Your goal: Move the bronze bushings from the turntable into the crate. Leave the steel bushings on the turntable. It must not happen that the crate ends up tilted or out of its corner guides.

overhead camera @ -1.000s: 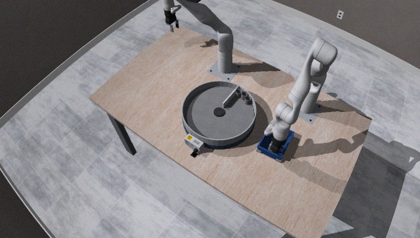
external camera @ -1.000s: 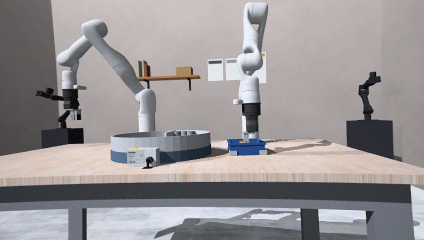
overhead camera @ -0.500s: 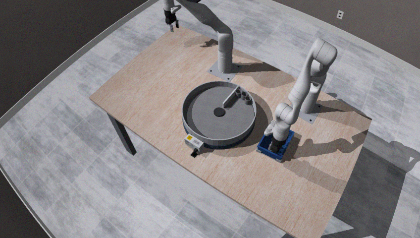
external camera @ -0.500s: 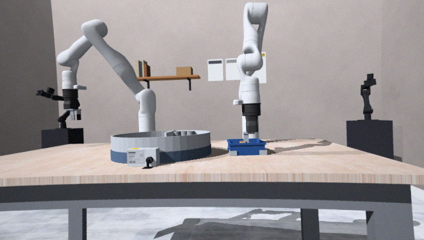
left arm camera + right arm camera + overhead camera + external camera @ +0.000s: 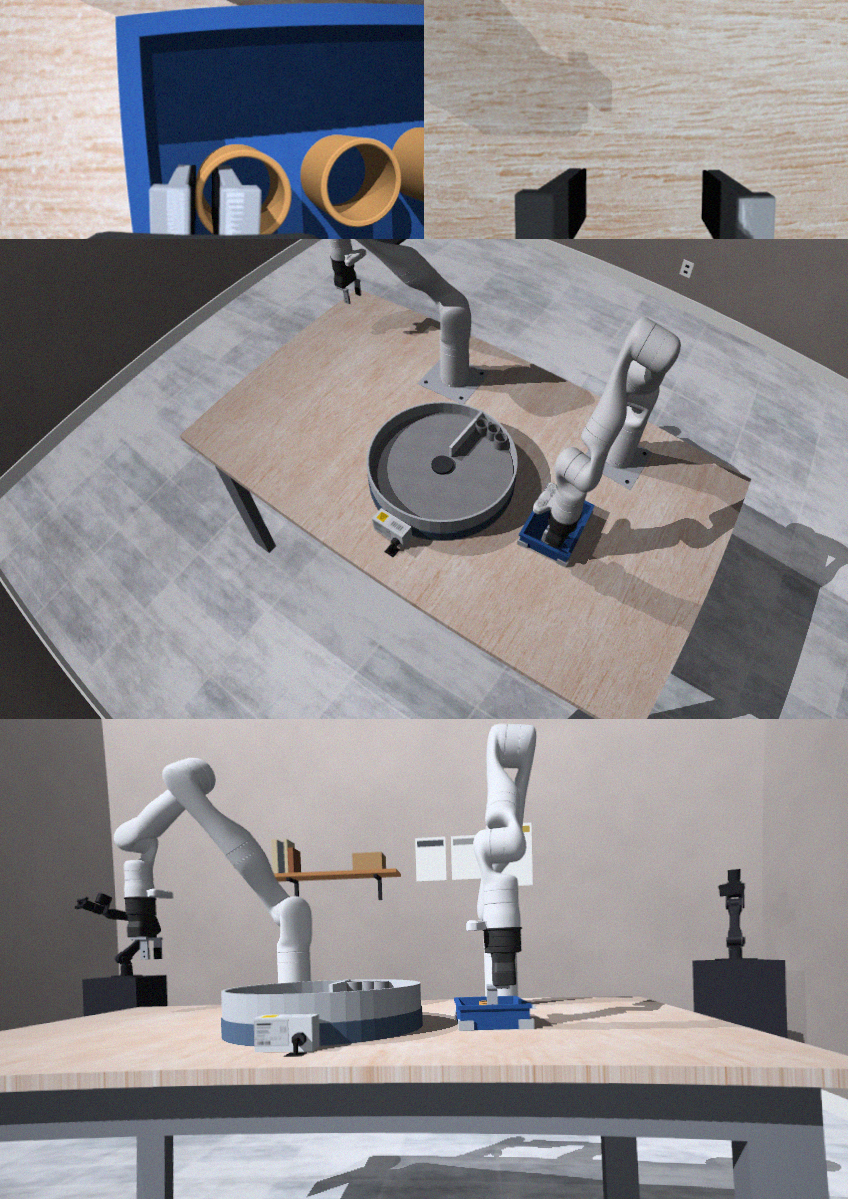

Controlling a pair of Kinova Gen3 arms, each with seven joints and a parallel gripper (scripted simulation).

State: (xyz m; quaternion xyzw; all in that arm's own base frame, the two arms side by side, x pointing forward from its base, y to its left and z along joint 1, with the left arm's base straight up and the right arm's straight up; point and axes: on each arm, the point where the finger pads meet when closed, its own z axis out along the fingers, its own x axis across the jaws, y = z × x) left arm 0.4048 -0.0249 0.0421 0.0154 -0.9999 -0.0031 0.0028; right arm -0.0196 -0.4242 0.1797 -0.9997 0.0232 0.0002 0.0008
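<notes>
The left claw (image 5: 548, 536) (image 5: 492, 996) (image 5: 203, 189) is clamped on the wall of a bronze bushing (image 5: 284, 196), one finger inside the ring and one outside. The bushing is in the crate (image 5: 586, 516) (image 5: 492, 1019) (image 5: 249, 15), near one side wall; whether it touches the floor cannot be told. If the claw is raised before it is fully parted, the bushing could be carried up or tipped. If it is parted too widely, the outer finger could be pressed against the crate wall, and the crate pushed from its corner guides (image 5: 562, 560) (image 5: 526, 1024) or tilted; it appears level and seated. By a sideways drift, the next bushing (image 5: 314, 174) could be knocked. On the turntable (image 5: 380, 500) (image 5: 321, 1004), only grey steel bushings (image 5: 492, 430) (image 5: 368, 985) are seen, to be left alone. The right claw (image 5: 352, 293) (image 5: 151, 949) (image 5: 644, 194), fingers apart, is held well away.
</notes>
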